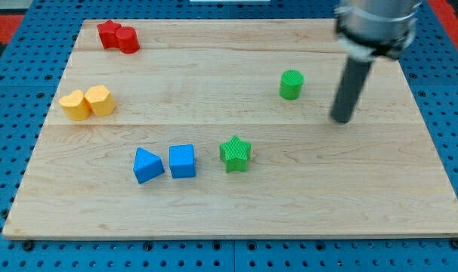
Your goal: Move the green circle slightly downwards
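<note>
The green circle (291,84) stands upright on the wooden board (236,211), in the upper right part of the view. My tip (340,119) is the lower end of a dark rod that comes down from the view's top right. It sits to the right of the green circle and a little lower, with a clear gap between them. It touches no block.
A green star (235,153) lies near the board's middle. A blue triangle (146,165) and a blue cube (182,161) lie left of it. Two yellow blocks (87,103) sit at the left, two red blocks (119,37) at the top left.
</note>
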### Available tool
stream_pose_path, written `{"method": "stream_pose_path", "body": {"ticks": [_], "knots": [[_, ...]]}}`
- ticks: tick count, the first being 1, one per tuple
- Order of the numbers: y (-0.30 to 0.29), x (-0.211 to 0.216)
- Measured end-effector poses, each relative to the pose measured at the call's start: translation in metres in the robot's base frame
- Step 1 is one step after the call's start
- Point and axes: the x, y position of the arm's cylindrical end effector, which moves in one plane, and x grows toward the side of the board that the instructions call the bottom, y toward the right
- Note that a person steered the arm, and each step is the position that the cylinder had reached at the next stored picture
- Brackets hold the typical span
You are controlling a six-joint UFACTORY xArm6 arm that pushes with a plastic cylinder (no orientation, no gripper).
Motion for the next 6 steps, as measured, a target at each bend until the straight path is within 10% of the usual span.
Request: {"method": "stream_pose_path", "body": {"ticks": [2,5,6], "knots": [[-0.079,-0.088],[-0.09,0.034],[-0.07,0.0]]}}
